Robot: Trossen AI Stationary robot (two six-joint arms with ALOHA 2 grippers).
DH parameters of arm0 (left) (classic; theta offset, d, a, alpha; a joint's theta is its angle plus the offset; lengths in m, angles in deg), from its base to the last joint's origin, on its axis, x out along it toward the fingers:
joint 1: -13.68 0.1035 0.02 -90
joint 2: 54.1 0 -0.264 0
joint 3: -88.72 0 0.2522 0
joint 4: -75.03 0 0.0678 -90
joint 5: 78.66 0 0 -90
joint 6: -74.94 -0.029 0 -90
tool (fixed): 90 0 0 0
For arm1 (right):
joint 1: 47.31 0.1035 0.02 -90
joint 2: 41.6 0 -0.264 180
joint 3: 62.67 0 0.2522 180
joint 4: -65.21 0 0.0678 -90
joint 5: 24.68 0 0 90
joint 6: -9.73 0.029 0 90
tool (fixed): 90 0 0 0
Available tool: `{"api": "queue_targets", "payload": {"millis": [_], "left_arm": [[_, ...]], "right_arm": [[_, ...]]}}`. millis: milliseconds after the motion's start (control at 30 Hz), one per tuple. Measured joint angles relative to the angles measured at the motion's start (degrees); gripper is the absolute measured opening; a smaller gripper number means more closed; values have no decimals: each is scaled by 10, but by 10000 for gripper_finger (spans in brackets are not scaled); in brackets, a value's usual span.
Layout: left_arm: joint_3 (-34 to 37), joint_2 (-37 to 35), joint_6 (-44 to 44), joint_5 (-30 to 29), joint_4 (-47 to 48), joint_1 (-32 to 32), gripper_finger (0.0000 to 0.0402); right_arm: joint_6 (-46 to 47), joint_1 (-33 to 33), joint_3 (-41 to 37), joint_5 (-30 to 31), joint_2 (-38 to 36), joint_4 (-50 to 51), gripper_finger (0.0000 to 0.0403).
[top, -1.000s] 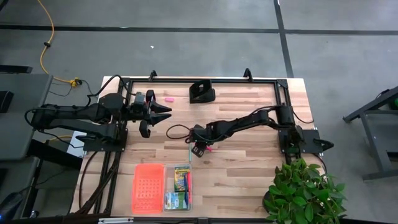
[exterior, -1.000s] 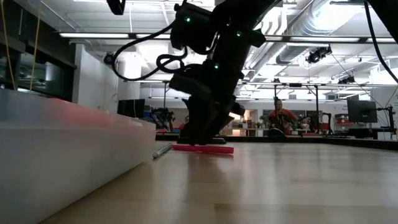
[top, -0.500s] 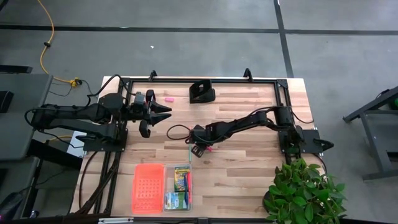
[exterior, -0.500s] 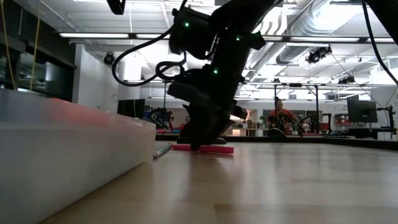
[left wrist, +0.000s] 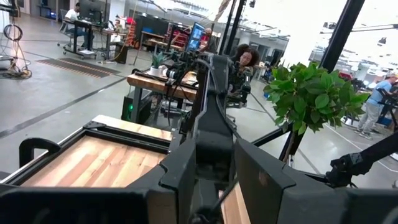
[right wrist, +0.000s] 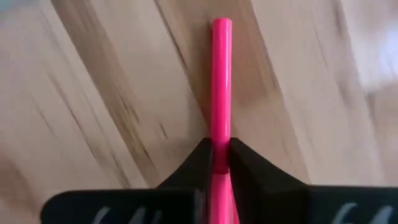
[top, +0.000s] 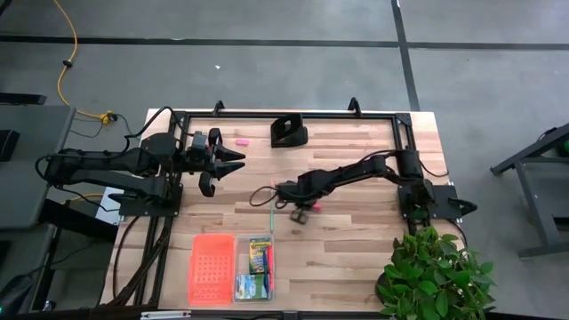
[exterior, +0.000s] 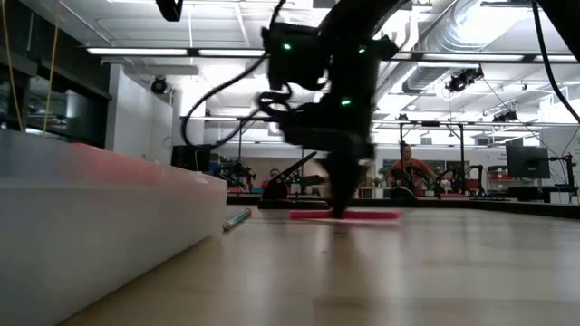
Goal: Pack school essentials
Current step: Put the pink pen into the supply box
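Observation:
A thin pink pen (right wrist: 221, 81) lies level at the tabletop in the low view (exterior: 372, 215). My right gripper (top: 302, 211) stands over it, pointing down and shut on it. A green pen (top: 271, 220) lies just to its left on the wood. Near the front edge, a clear box (top: 255, 283) holds a yellow-green crayon box (top: 259, 252). A tiny pink eraser (top: 239, 140) rests near the far edge. My left gripper (top: 218, 167) waits open above the table's far left, touching nothing. My right gripper pinches the pink pen's shaft (right wrist: 220, 144) between its two fingers (right wrist: 249, 163), about midway along it in the low view (exterior: 343, 215). The fingers come from above and lie across the pen. The pen stays level; whether it is clear of the table I cannot tell.
An orange-red perforated lid (top: 212, 267) lies beside the clear box. A black tape-dispenser-like block (top: 289, 132) stands at the far edge. A black frame (top: 284, 114) borders the work area. A potted plant (top: 436, 271) fills the near right corner.
My right gripper has shut on the pink pen, turned at the wrist, and gone a little toward the table's right edge. The pen has gone along with it to the right, still level.

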Motion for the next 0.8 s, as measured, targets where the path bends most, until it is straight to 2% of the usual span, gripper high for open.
{"api": "queue_targets", "payload": {"millis": [133,300,467,600,700,800], "left_arm": [[0,0,0,0,1,0,104],[0,0,0,0,1,0,104],[0,0,0,0,1,0,104],[0,0,0,0,1,0,104],[0,0,0,4,2,0,104],[0,0,0,5,3,0,104]], "right_arm": [[-46,-4,-15,36,-31,93,22],[-23,-3,-151,28,-141,23,10],[66,4,-321,-13,-293,-158,7],[116,6,-424,-25,-397,-354,6],[130,3,-475,-18,-441,-517,6],[130,-5,-494,-3,-454,-658,6]]}}
